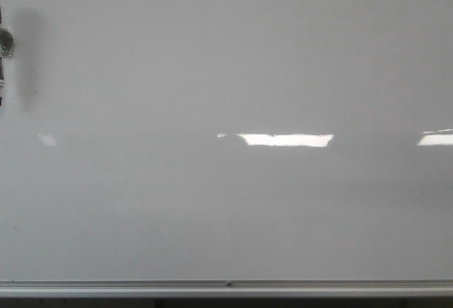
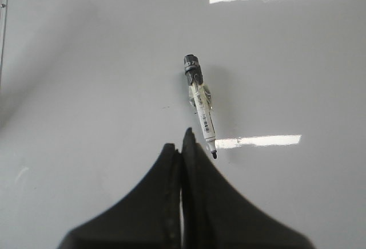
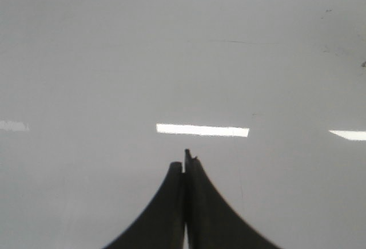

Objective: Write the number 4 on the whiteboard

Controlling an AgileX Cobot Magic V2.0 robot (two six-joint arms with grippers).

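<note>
The left black two-fingered gripper (image 2: 182, 146) is pressed together, pinching nothing, pointing at the large glossy white-grey whiteboard (image 2: 86, 89). Just beyond its tips lies one clear-barrelled marker with a black cap end and a barcode label (image 2: 200, 105), its dark nib nearest the fingers, apart from them. The right black gripper (image 3: 185, 163) is likewise pressed together and empty, facing bare board. In the front view the board carries no drawn figure; one thin silver aluminium frame edge (image 1: 226, 287) runs along its bottom, and the marker sits at the far left edge.
</note>
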